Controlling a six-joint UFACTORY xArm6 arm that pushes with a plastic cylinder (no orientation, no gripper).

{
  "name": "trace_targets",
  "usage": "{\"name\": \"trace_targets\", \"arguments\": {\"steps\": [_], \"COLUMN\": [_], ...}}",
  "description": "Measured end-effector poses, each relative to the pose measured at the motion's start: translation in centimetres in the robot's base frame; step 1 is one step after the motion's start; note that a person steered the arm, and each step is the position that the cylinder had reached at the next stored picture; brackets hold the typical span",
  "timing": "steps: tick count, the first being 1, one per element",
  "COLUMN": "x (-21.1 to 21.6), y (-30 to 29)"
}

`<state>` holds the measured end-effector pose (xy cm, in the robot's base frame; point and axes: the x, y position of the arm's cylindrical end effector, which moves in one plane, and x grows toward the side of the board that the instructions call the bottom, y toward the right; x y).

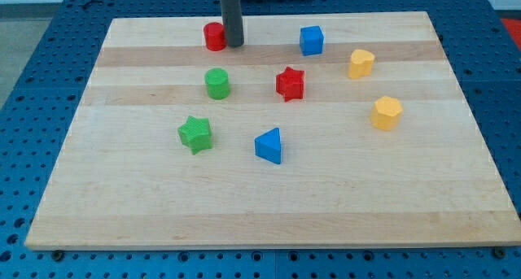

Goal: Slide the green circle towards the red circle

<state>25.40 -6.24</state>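
Note:
The green circle (216,83) stands on the wooden board (269,206), left of centre. The red circle (214,36) stands near the board's top edge, straight above the green circle in the view, with a clear gap between them. My tip (234,45) rests on the board just to the right of the red circle, touching or almost touching it. The tip is above and slightly right of the green circle, apart from it.
A red star (290,83) lies right of the green circle. A green star (195,134) and a blue triangle (269,145) lie lower. A blue cube (311,40) and two yellow blocks (361,63) (387,113) are on the right.

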Motion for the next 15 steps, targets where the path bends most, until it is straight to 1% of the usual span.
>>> {"name": "trace_targets", "arguments": {"steps": [2, 3, 4, 6, 7, 8, 9, 10, 11, 12, 13, 14, 15], "x": [-0.7, -0.7, 1.3, 8.0, 11.5, 11.6, 12.7, 16.7, 17.7, 16.7, 15.2, 13.6, 12.9], "y": [-2.9, -1.8, 4.2, 4.1, 0.9, -2.7, -3.7, -4.6, -9.5, -10.1, -7.4, -7.1, -7.0]}}
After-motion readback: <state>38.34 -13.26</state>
